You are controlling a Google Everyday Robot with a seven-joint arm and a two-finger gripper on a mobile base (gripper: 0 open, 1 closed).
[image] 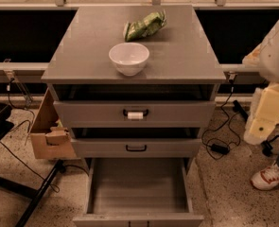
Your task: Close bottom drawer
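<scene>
- The bottom drawer [138, 188] is standing pulled far out of the grey desk [186, 46], its long flat tray showing in full and its front panel reaching the lower edge of the view.
- The middle drawer [136, 148] and the top drawer [134, 113], the latter with a white tag on its handle, are each sitting slightly out above it.
- The hand [261, 124] is hanging at the right edge of the view, beside the desk and well apart from the bottom drawer, touching nothing; it is fully open.
- A white bowl [129, 58] is resting upright near the front of the desk top, with a crumpled green bag [145, 26] lying behind it.
- A cardboard box [49, 131] is leaning against the desk's left side.
- A black cable [219, 145] is trailing over the speckled floor on the right, and a white shoe [269, 176] is showing near it.
</scene>
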